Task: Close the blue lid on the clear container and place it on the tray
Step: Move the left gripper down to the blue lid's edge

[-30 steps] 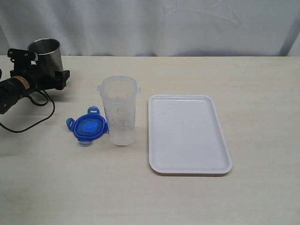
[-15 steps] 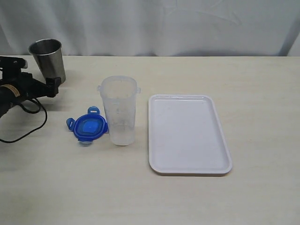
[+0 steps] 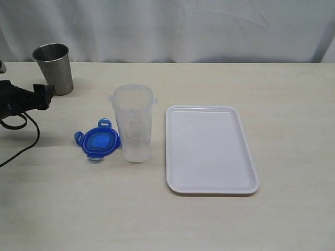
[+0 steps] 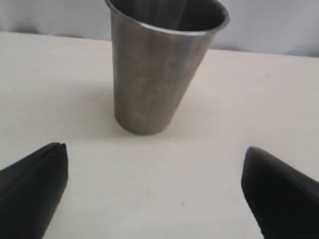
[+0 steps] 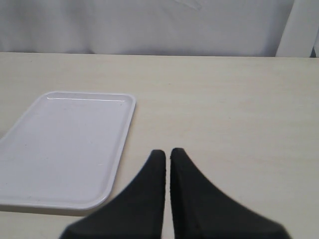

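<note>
The clear container (image 3: pixel 133 125) stands upright and open-topped at mid-table. Flat on the table at its left, touching or nearly touching its base, lies the blue lid (image 3: pixel 98 143). To the right of the container lies the white tray (image 3: pixel 209 149) with nothing on it; the right wrist view also shows the tray (image 5: pixel 65 144). My left gripper (image 3: pixel 44 97) is at the far left edge, open and holding nothing, well apart from the lid. In the left wrist view the left gripper (image 4: pixel 153 152) has its fingers spread wide. My right gripper (image 5: pixel 167 152) is shut on nothing, beside the tray.
A steel cup (image 3: pixel 53 68) stands upright at the back left, just beyond my left gripper, and the steel cup (image 4: pixel 159 64) is in the upper middle of the left wrist view. A black cable (image 3: pixel 21 130) trails from the left arm. A white curtain hangs behind the table.
My left arm has drawn back to the left, away from the steel cup, which stays standing. The lid, container and tray have not moved.
</note>
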`<action>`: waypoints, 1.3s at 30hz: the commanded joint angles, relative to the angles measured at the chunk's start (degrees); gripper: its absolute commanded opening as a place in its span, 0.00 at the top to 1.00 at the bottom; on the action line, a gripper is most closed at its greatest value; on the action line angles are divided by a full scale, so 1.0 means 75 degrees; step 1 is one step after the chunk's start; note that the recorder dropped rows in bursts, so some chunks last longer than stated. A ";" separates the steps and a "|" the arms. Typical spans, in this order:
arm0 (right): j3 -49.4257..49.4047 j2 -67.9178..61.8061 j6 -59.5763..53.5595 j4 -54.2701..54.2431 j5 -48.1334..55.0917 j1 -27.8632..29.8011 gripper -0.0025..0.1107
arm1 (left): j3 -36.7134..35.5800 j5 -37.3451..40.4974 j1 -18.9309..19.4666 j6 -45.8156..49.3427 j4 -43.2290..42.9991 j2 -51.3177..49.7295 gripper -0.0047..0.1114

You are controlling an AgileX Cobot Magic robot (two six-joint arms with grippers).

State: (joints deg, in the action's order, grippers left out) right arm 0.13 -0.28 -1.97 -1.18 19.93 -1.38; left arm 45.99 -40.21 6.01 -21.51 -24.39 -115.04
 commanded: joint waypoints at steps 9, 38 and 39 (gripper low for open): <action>-0.0017 0.0038 -0.0028 -0.0004 -0.0026 -0.0015 0.94 | -0.0325 0.5897 -0.1005 -0.4269 -0.2738 0.2264 0.16; -0.0017 0.0038 -0.0028 -0.0004 -0.0026 -0.0015 0.94 | 0.1684 0.8075 -0.2226 0.3898 0.5135 0.0721 0.16; -0.0017 0.0038 -0.0028 -0.0004 -0.0026 -0.0015 0.94 | 0.1684 0.8075 -0.2226 0.3898 0.5135 0.0687 0.18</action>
State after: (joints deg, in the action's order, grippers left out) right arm 0.13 -0.28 -1.97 -1.18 19.93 -1.38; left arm 58.80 21.28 -10.24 7.38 13.75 -109.58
